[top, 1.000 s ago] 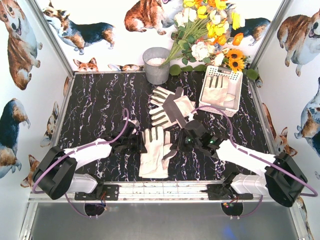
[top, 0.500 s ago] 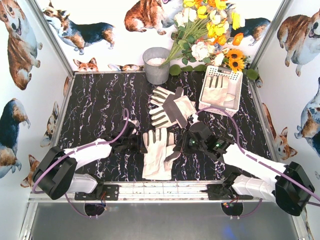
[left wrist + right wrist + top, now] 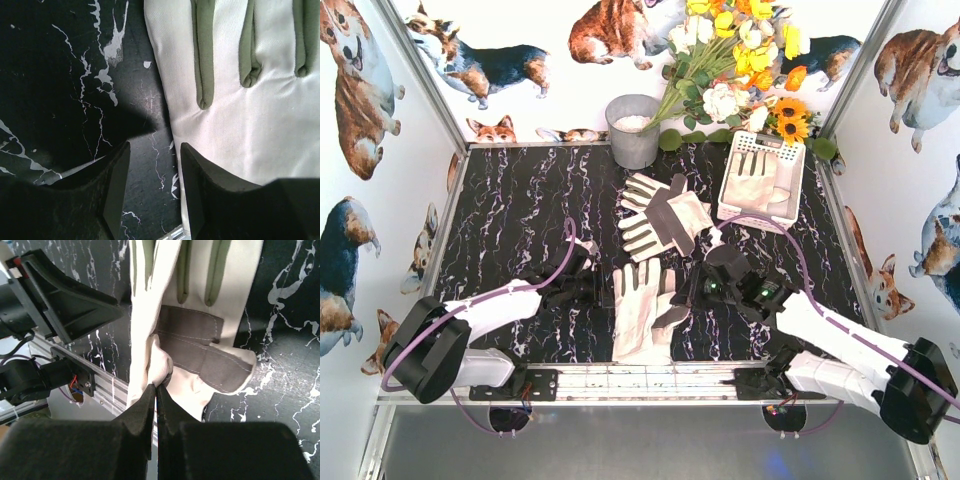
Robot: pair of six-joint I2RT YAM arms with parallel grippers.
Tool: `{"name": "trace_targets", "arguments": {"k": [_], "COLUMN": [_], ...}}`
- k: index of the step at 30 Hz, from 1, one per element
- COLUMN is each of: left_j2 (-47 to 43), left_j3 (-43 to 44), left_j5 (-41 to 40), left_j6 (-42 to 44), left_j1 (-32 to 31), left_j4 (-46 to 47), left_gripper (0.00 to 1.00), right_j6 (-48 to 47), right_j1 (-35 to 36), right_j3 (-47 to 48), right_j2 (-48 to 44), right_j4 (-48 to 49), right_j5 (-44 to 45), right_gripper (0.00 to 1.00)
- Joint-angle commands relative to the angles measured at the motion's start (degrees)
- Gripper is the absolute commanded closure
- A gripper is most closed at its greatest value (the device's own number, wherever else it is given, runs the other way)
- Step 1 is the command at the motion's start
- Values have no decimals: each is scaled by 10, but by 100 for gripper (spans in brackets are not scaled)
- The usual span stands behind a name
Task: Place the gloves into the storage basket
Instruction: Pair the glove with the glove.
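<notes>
Right tool was pinched shut on a small fold of the near glove, at its thumb-side edge by the grey patch. The grip was thin, only a nub of cloth between the tips. Left tool sat with its jaws apart, low on the worktop, just beside the glove's left edge and holding nothing. The glove lay flat near the front rail, fingers pointing away. Couldn't tell if it was one glove or two stacked. Storage basket stood at the back right, well apart, with one glove already in it. Two more gloves lay between.

My read on doing this step well:
- Lift straight up until the cuff hangs free of the worktop before swinging, else it drags through the middle pile.
- Carry high over the basket's near wall and centre over it.
- Release only once the cloth drapes inside.
- Main risk: the fold slips out mid-carry.
- Left tool should keep out of the path.
</notes>
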Motion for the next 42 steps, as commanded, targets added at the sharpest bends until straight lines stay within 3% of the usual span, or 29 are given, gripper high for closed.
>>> {"name": "trace_targets", "arguments": {"k": [1, 24, 42], "left_j2": [-6, -4, 4], "left_j3": [-6, -9, -14], "left_j5": [2, 4, 42], "left_j6": [9, 8, -15], "left_j1": [2, 2, -15], "left_j4": [6, 10, 47], "left_gripper": [60, 60, 60], "right_j6": [-3, -10, -26], "right_j1": [3, 3, -4], "right_j3": [43, 69, 7], "right_j2": [-20, -51, -43], "right_j4": [-5, -28, -50], "right_j5": [-7, 11, 50], "right_gripper": [100, 100, 100]}}
